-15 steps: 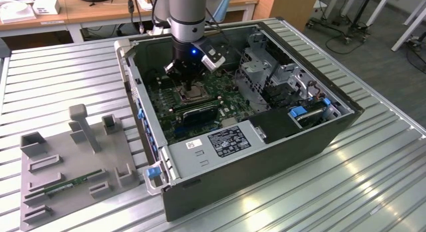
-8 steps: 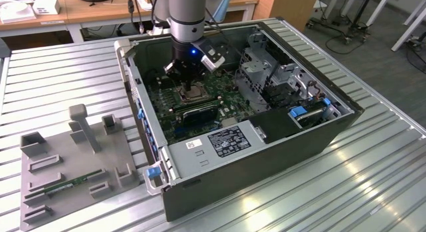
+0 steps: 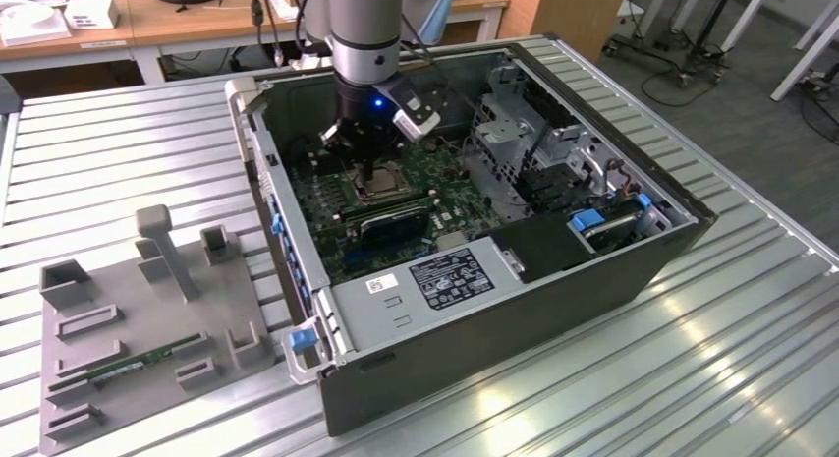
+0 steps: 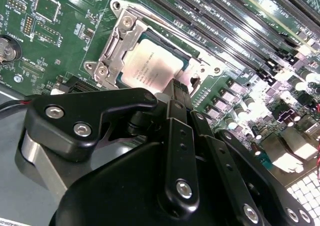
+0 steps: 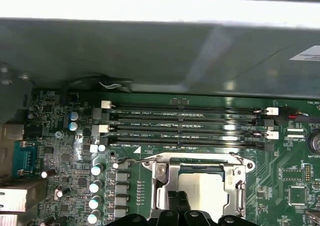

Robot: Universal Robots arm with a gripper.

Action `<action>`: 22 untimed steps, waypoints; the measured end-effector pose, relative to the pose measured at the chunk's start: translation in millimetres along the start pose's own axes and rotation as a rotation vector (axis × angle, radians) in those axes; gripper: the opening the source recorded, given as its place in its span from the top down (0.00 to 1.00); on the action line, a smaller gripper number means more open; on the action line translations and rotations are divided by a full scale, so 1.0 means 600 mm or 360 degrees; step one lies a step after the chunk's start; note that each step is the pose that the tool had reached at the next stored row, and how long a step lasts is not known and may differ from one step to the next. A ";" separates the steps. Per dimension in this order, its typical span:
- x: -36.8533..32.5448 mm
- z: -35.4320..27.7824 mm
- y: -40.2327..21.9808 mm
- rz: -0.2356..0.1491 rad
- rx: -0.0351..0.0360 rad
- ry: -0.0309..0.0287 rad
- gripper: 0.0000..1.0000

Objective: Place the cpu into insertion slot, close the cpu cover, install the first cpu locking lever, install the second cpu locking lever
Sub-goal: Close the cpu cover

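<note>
Ribbed metal forms the surface (image 3: 118, 152), and desks are seen at the back of the room. At the exterior view's left a gray tray (image 3: 144, 310) is set on it, with a memory stick (image 3: 132, 364) laid in one groove. Further toward the exterior view's right an open case (image 3: 525, 349) is laid on its side, and the arm (image 3: 361, 34) is lowered into it over the board (image 4: 50, 36).

The cpu (image 4: 152, 66) is seated flat in the slot (image 3: 357, 190), beside the memory slots (image 5: 185, 121). The cover (image 4: 112, 51) is folded down around it, so that the metal top is framed by the cut-out. A thin wire lever (image 5: 190, 158) is seen along the edge next to the memory slots; whether it is latched cannot be told.

The gripper (image 4: 178, 88) is held just over the socket's near edge with its fingertips drawn together, and nothing is seen between them.

The cpu is judged light, stiff and smooth, and fragile on its underside; it would best be taken by its edges. The cover is judged thin and springy, best pressed at its free edge. The lever is judged stiff and sprung, best caught at its hooked end.
</note>
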State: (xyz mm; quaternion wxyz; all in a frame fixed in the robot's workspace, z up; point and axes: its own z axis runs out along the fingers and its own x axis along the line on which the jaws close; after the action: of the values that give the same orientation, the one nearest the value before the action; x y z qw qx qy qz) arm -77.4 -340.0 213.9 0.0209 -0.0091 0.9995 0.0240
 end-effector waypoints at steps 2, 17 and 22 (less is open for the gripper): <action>0.004 0.002 0.000 0.0000 0.0000 0.00000 0.89; 0.012 0.012 0.000 0.0000 0.0000 0.00001 0.89; 0.013 0.015 -0.001 0.0000 0.0002 0.00002 0.89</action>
State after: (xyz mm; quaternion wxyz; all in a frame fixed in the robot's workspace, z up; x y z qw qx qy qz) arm -84.5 -340.1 204.6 0.0209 -0.0091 0.9995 0.0235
